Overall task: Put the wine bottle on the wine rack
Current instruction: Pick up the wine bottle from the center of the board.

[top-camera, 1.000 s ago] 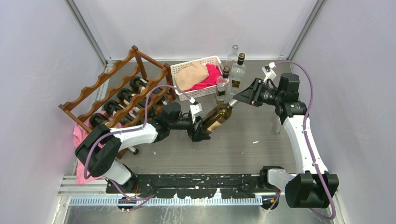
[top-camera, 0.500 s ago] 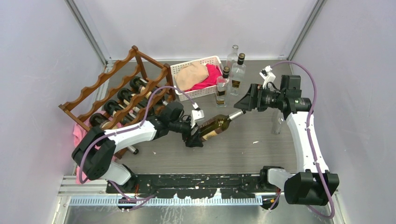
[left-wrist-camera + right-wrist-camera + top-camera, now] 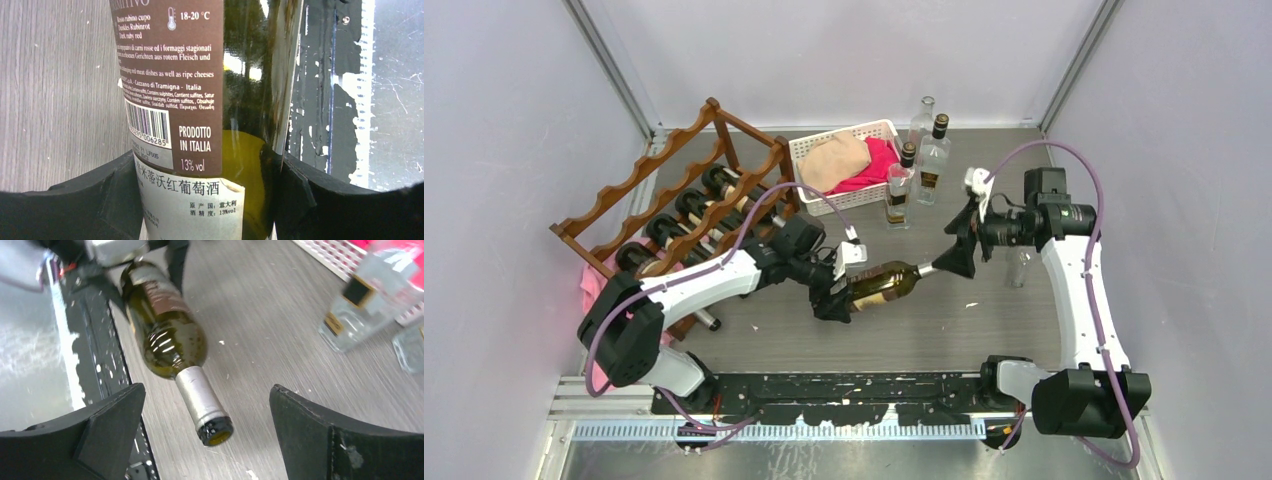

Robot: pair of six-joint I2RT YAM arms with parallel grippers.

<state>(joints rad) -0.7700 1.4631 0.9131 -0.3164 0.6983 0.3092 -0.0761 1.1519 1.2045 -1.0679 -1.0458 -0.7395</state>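
Wine bottle: A dark green wine bottle [image 3: 882, 284] is held on its side near the middle of the table [image 3: 944, 330]. Its neck is pointed toward the right arm. It is held up off the table.

Left claw: The left gripper [image 3: 834, 290] is pinched on the fat bottom part of the wine bottle. In the left wrist view, the black fingers [image 3: 100, 200] are pressed on both sides of the glass. A brown label with white words is seen on the bottle [image 3: 200, 125].

Right claw: The right gripper [image 3: 952, 255] is spread wide. It is kept just beside the bottle's mouth. In the right wrist view, the silver-wrapped neck [image 3: 200, 397] is seen between the two fingers [image 3: 100, 425], and neither finger is touched by it.

Wine rack: The reddish-brown wooden wine rack [image 3: 674, 200] is placed at the back left of the table. The held bottle is kept apart from it, to its right. Some dark bottles [image 3: 704, 205] are laid in its wavy rails. A pink cloth [image 3: 599, 290] is seen under its left end.

Basket: A white basket [image 3: 816, 150] is set at the back, beside the rack. Tan and pink cloths [image 3: 849, 165] are piled in it.

Clear bottles: Clear glass bottles [image 3: 932, 160] are stood upright just right of the basket.
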